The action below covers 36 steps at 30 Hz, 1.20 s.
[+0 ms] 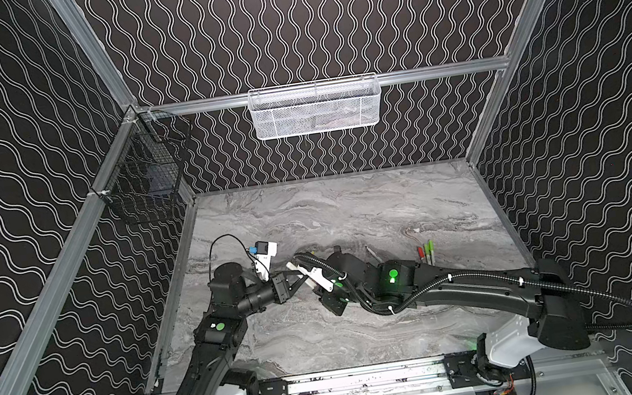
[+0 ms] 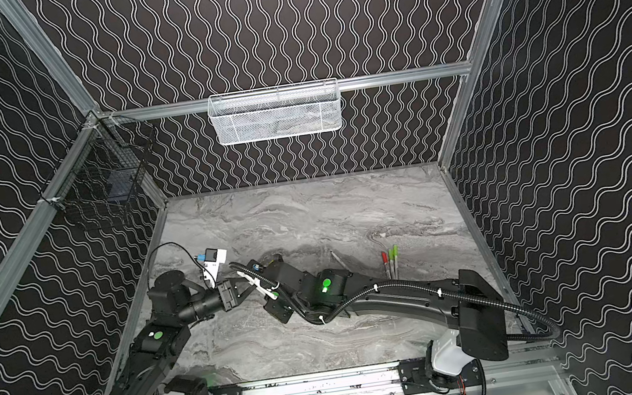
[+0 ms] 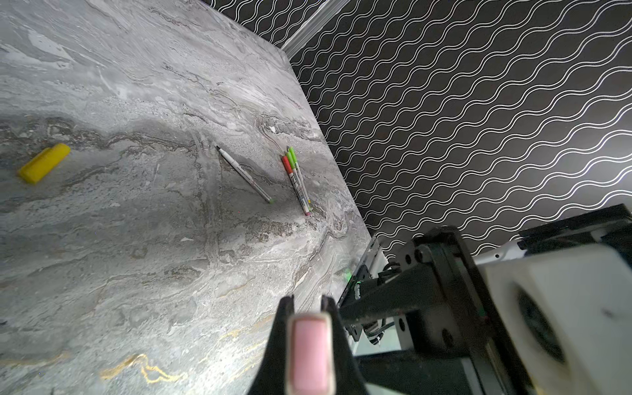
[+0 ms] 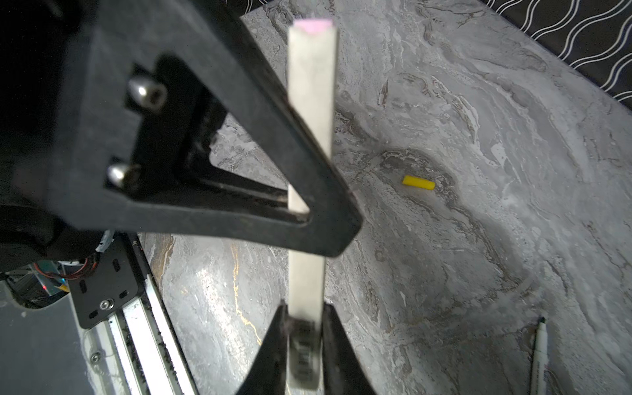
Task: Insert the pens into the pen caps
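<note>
One pale pen is held in the air between both grippers. My right gripper is slightly open around its dark-printed barrel. The far, thicker pale end with a pink face is a pen cap, and my left gripper is shut on it. A yellow pen cap lies loose on the table. One bare pen lies just behind the right arm. Three capped pens, one red and two green, lie side by side near the right edge.
The marble table is walled in by patterned panels. A white mesh basket hangs on the back rail and a black wire basket on the left rail. The metal rail runs along the front edge.
</note>
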Available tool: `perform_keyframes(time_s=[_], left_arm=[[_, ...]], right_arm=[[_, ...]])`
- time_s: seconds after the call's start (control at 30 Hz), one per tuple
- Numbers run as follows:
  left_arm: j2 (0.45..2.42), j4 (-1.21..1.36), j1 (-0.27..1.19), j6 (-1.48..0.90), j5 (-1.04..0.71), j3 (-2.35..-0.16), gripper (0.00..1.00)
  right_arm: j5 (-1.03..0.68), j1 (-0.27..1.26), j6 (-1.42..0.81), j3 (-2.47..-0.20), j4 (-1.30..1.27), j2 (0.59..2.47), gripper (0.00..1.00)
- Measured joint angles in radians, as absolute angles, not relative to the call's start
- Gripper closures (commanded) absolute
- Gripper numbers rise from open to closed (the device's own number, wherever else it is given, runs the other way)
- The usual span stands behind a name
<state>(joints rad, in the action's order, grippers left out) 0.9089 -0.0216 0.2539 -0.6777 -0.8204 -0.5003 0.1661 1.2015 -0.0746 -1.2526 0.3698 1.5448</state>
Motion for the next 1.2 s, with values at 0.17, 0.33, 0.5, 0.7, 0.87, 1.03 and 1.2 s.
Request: perform_keyframes(time_s=[0.17, 0.33, 0.5, 0.7, 0.87, 1.03, 1.2], left_arm=[[0.906, -0.022, 0.254, -0.678, -0.823, -0.500, 1.00], [0.902, -0.022, 0.253, -0.678, -0.826, -0.500, 1.00], [0.903, -0.025, 0.253, -0.682, -0.825, -0.500, 0.85], [0.869, -0.049, 0.245, -0.680, -0.818, -0.514, 0.40], [0.832, -0.064, 0.208, -0.678, -0.805, -0.516, 0.36], [0.821, -0.103, 0.175, -0.677, -0.788, -0.518, 0.54], [0.804, -0.109, 0.143, -0.677, -0.777, -0.517, 0.69]], right_arm=[[0.159, 1.201, -0.089, -1.256, 0.349, 1.565, 0.63], [0.160, 1.188, -0.097, -1.256, 0.316, 1.585, 0.83], [0.144, 1.182, -0.096, -1.255, 0.315, 1.586, 0.94], [0.136, 1.177, -0.097, -1.252, 0.317, 1.580, 0.95], [0.117, 1.177, -0.097, -1.265, 0.341, 1.584, 0.95], [0.106, 1.177, -0.105, -1.272, 0.348, 1.586, 0.95], [0.096, 1.177, -0.105, -1.272, 0.358, 1.586, 0.95]])
